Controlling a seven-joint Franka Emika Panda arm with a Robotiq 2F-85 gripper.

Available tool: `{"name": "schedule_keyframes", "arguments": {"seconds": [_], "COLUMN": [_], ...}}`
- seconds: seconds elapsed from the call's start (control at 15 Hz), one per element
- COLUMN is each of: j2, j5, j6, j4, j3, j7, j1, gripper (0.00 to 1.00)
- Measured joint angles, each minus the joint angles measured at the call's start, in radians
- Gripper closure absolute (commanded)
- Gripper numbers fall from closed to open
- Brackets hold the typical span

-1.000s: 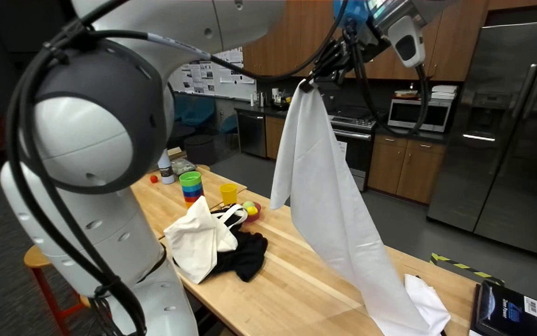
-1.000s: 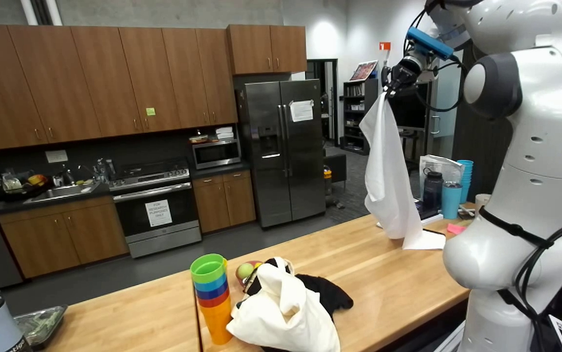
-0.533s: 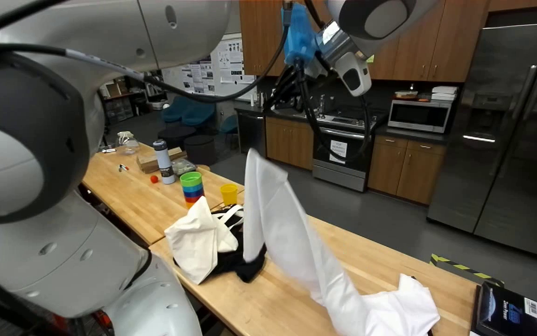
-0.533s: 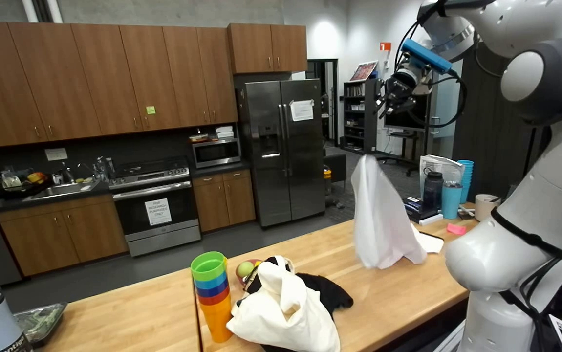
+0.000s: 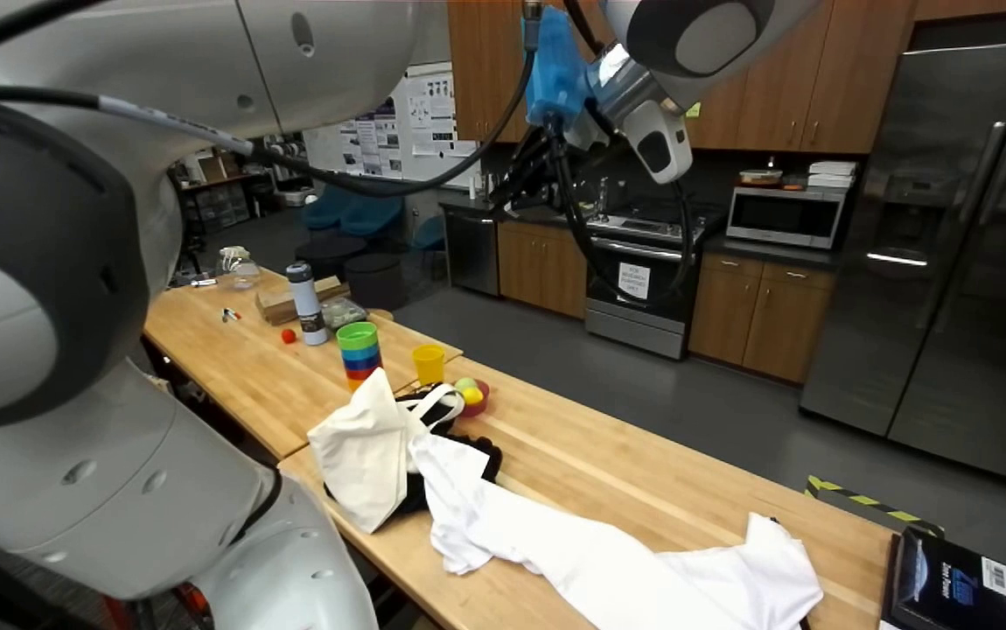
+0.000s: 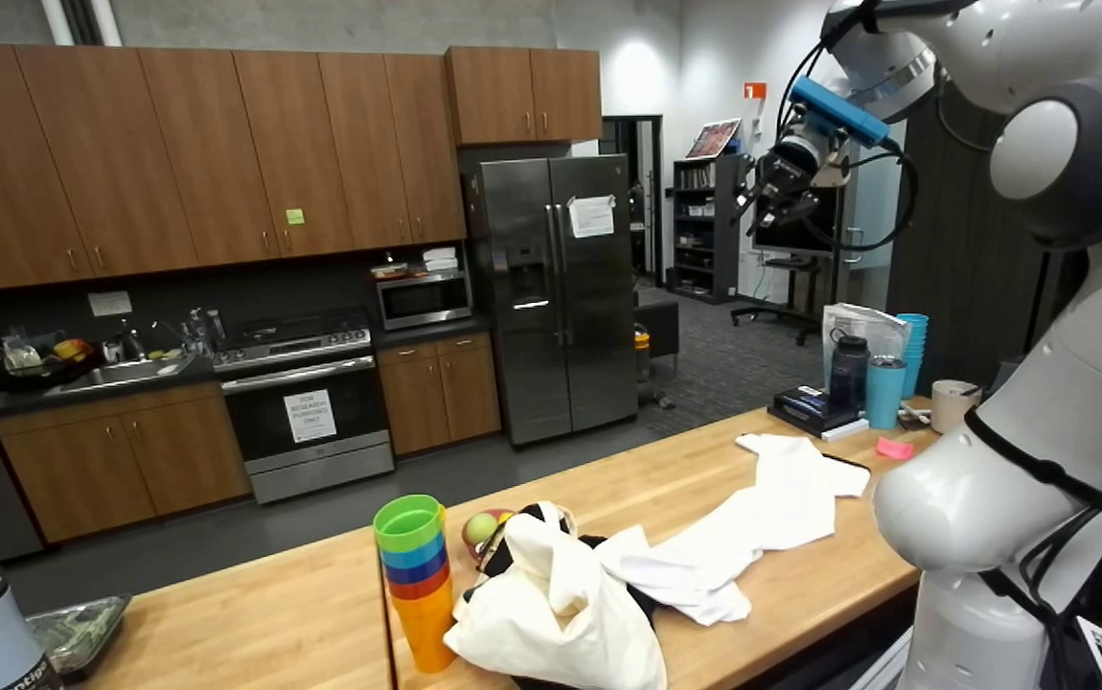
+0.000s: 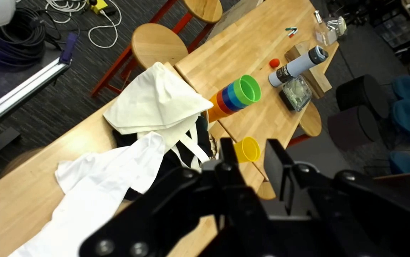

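White cloth (image 5: 573,551): lying loose and rumpled along the wooden table (image 5: 625,490). One second ago it hung from the gripper (image 7: 250,148); half a second ago it was already free and dropping. One end has come down over the black fabric (image 7: 165,167), up against the cream canvas tote bag (image 7: 155,101); the rest runs toward the black box (image 5: 958,582), near but not touching it.

Gripper state: fingers parted by a moderate gap, nothing between them, standing well above the tabletop in both exterior views. Wrist view shows the yellow cup (image 7: 248,150) through the gap, well below, untouched.

Reading: release looks complete; cloth came to rest creased, not spread flat.
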Motion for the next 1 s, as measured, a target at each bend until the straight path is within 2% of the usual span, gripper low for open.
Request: {"name": "schedule_keyframes", "arguments": {"seconds": [0.2,0.4,0.47,0.73,1.0], "j2": [0.034,0.109,0.138,0.237,0.281], "j5": [-0.107,-0.240,-0.271,-0.300,-0.305], "j6": [0.016,0.026,0.028,0.025,0.009], "j4": [0.043,0.126,0.146,0.169,0.135], "j3": [-0.041,-0.121,-0.147,-0.208,-0.197], "j7": [-0.034,-0.096,-0.114,-0.170,-0.304], "j1": [-0.008,-0.026,-0.033,-0.041,-0.017], "gripper": [0.24,0.04,0.00,0.00,0.00]}}
